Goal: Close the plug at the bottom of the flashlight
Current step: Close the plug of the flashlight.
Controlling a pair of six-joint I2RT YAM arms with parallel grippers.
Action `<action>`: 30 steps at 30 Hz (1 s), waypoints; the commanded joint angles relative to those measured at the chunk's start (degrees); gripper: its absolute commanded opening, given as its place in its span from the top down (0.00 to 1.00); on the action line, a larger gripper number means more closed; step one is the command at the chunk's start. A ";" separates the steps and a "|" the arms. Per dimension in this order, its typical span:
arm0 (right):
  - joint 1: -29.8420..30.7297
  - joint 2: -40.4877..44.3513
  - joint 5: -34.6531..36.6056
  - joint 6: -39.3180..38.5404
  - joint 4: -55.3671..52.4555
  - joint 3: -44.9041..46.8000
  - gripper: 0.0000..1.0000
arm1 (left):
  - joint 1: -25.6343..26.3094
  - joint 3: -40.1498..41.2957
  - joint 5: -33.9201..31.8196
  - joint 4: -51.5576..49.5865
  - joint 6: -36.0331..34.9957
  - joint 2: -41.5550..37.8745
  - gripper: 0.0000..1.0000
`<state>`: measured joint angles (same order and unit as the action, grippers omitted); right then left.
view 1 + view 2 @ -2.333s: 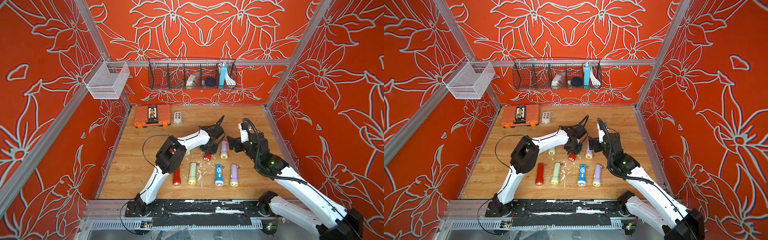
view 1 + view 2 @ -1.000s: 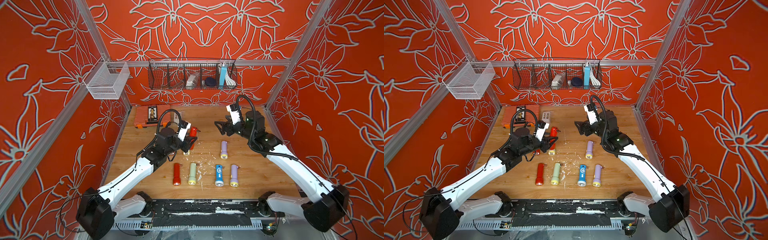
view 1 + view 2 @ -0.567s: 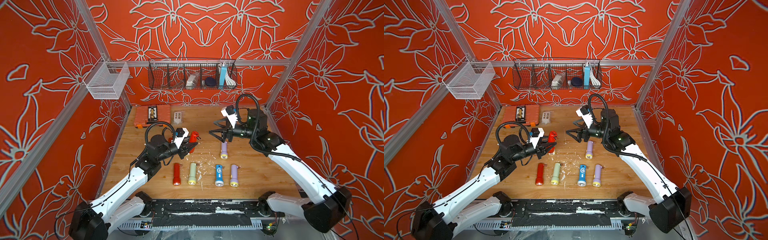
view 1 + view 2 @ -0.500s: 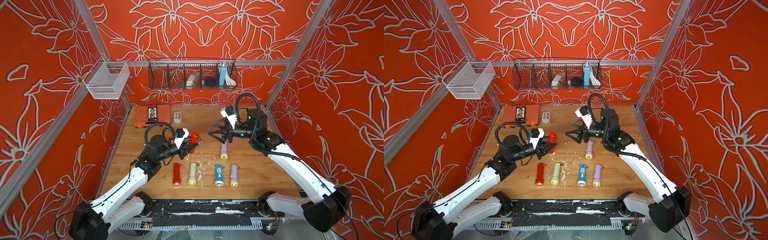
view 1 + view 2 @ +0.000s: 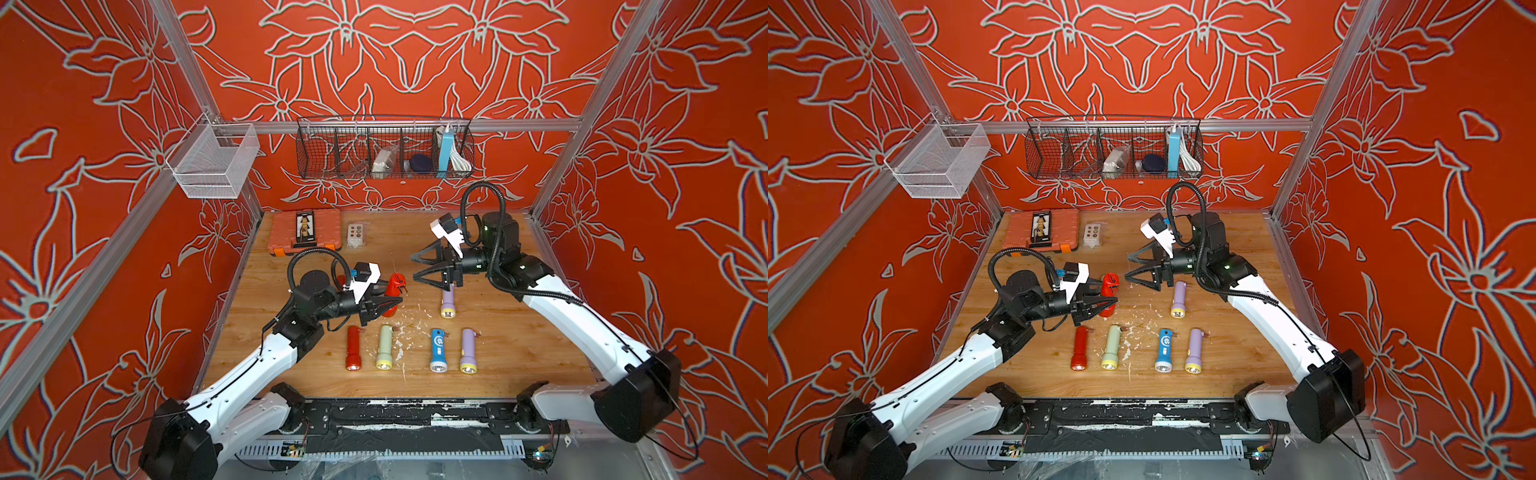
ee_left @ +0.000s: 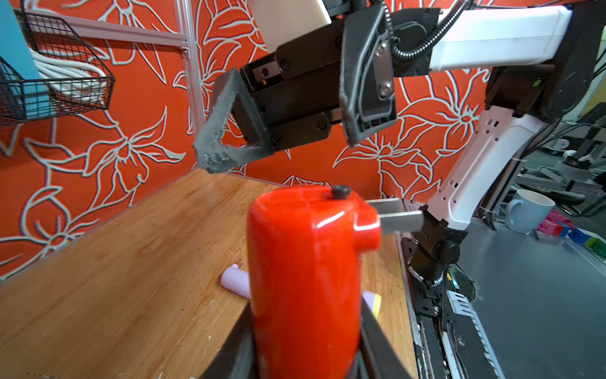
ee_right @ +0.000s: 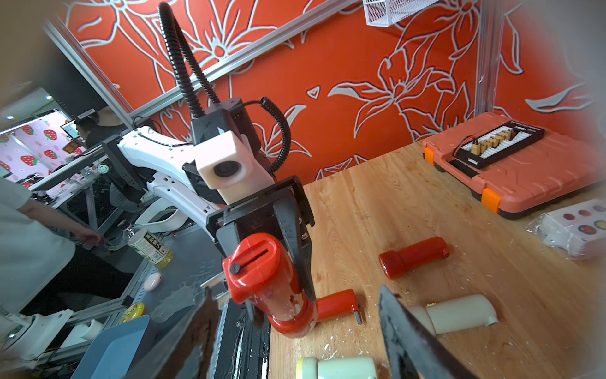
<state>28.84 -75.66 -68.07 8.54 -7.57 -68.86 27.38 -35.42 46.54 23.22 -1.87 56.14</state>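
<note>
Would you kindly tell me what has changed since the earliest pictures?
The left gripper has lifted a red flashlight off the middle of the table and holds it in the air. The right gripper, open, has drawn back from the purple flashlight and now faces the red one without touching it. The purple flashlight and the orange case have not moved.

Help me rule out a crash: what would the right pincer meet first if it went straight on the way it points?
Most likely the red flashlight held in the shut left pincer: the open right pincer points at its raised end. Depth is unclear, so it might pass just over it.
</note>
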 commanded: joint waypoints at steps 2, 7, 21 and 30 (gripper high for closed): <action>1.18 -1.31 -3.31 -3.58 -2.57 -3.49 0.21 | -0.30 -1.89 3.77 2.72 0.42 1.03 1.00; 2.44 -2.47 -3.29 -5.18 -4.55 -4.00 0.22 | -0.26 -2.26 4.43 1.92 -0.31 2.72 1.00; 3.68 -5.63 -4.07 -4.76 -5.39 -4.00 0.28 | -0.29 -2.68 4.87 -0.02 -2.81 3.01 1.00; 3.99 -6.30 -4.61 -4.27 -6.36 -3.92 0.38 | -0.29 -2.91 4.96 -1.25 -3.86 2.20 1.00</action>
<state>32.32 -81.34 -71.11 5.28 -13.50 -71.40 27.35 -36.12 49.84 21.06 -4.05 59.53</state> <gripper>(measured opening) 0.620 0.361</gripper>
